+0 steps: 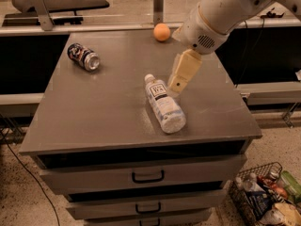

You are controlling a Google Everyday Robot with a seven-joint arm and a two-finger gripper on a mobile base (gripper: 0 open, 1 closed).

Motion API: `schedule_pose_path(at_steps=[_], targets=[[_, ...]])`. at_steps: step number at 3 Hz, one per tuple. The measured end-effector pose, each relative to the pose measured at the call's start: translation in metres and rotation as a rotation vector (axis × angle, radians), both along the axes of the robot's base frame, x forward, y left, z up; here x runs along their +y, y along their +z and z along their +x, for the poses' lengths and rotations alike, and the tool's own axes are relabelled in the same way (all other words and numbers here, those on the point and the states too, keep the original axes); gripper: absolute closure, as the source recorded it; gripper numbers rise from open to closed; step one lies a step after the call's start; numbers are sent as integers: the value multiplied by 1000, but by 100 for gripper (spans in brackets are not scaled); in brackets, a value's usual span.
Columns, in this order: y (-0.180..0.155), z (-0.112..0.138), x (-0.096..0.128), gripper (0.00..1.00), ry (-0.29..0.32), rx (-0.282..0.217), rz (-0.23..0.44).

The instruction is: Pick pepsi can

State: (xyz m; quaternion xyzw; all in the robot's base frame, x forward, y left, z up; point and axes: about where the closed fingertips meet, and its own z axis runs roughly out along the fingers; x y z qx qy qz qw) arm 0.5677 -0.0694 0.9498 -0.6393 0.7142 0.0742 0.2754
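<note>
Gripper (pixel 174 87) on a pale robot arm, tip angled down over a grey cabinet top (pixel 108 107). Cannot tell whether open or closed. Hangs just beside the capped end of a clear plastic bottle (pixel 164 104), which lies on its side immediately to the gripper's left and nearer the front edge. Leaves the pepsi can (pixel 83 57) well apart, far to the gripper's left and a little farther back, near the top's far left corner, lying on its side with the silver end turned forward and nothing touching it. Looks light, stiff but thin-walled, smooth, and likely to roll or dent. Probably calls for a hold across the middle of the round body, square to its long axis, with a modest squeeze. Also shows an orange ball (pixel 162 32) behind the gripper at the back edge.
</note>
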Motion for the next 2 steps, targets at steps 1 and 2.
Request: schedule_pose_path(at_steps=[1,2], targets=[[0,8,15,0,-22,-3,65],[-2,40,62,0,-42,-19,171]])
